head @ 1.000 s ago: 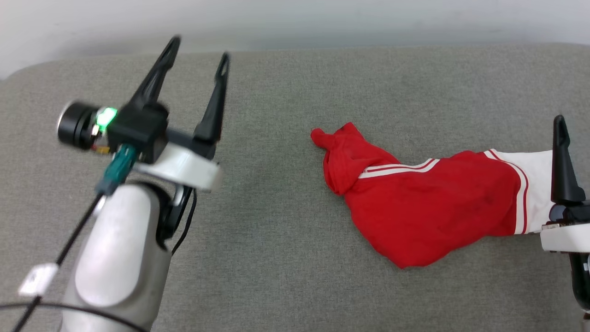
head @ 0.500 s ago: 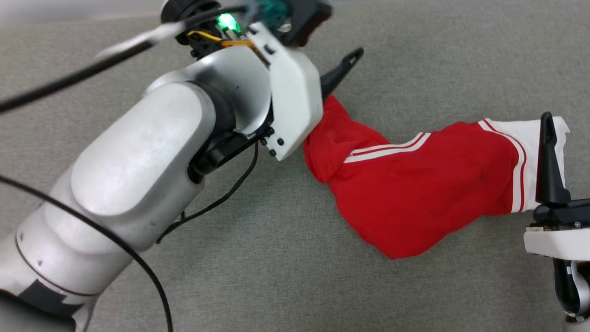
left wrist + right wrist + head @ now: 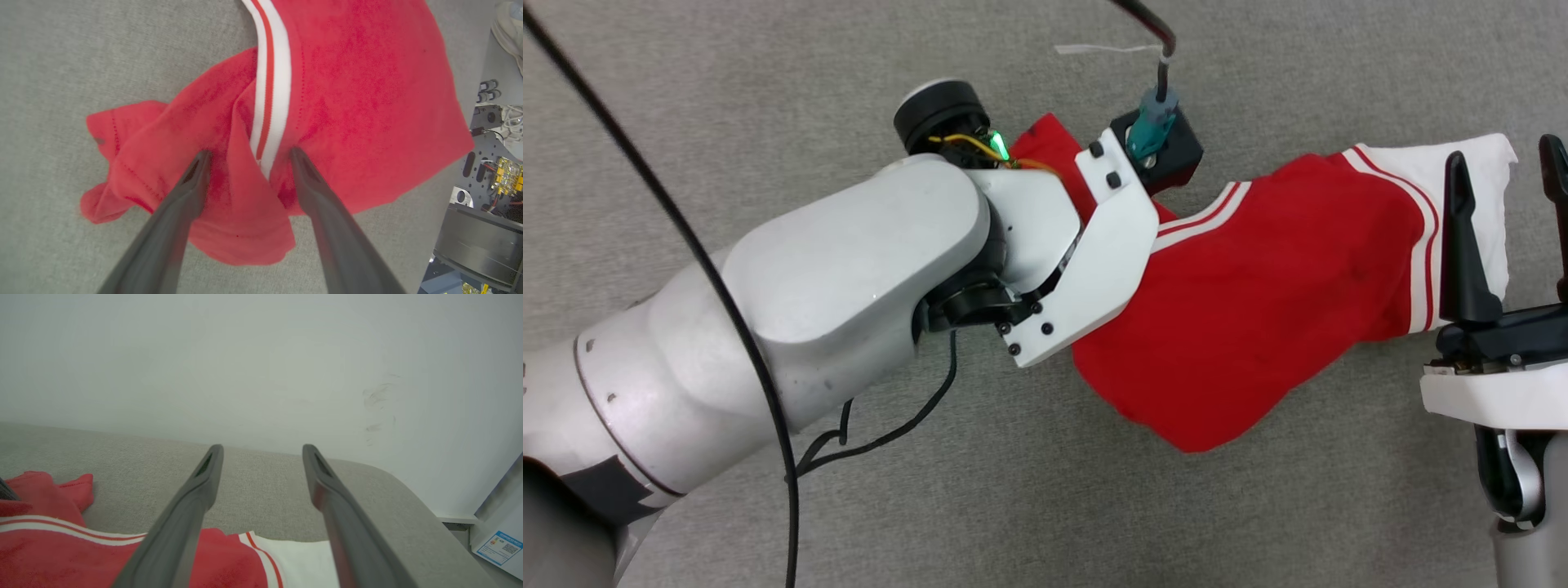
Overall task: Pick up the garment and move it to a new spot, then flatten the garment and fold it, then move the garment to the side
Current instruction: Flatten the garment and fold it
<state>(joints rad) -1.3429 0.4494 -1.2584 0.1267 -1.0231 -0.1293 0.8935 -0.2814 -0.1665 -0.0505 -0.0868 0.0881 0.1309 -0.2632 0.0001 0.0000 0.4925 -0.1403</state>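
The left tool (image 3: pixel 249 155) is spread wide, tips down above the red garment (image 3: pixel 347 102), one each side of a white stripe (image 3: pixel 269 81) (nothing pinched). The right tool (image 3: pixel 1503 155), spread too, is by the white sleeve (image 3: pixel 1417 167). The garment lies bunched on the grey cushion (image 3: pixel 768 98).

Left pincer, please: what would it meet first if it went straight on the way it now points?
Probably the garment: the left pincer, open, is over a bunched red fold at the striped trim; depth is unclear.
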